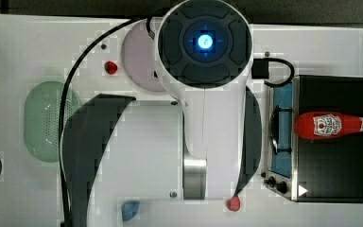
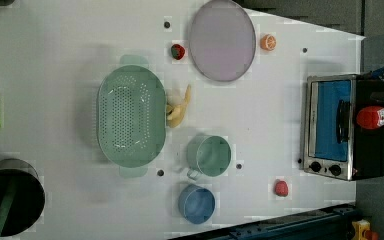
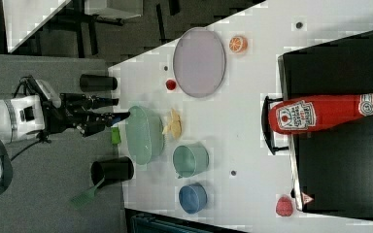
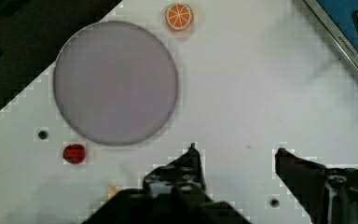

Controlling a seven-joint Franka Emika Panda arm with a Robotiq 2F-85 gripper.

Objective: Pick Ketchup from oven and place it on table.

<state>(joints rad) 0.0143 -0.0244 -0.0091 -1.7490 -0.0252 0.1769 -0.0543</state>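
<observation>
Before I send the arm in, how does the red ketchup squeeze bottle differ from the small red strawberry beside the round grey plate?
The red ketchup squeeze bottle is long, with a white cap and label; the small red strawberry is tiny, rounded and green-topped. The bottle lies on its side on the black-topped toaster oven; the strawberry sits on the white table beside the round grey plate. Both are red.

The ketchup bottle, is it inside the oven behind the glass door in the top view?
No, the ketchup lies on its side on the black top of the oven, with its white cap toward the top view's right.
</observation>
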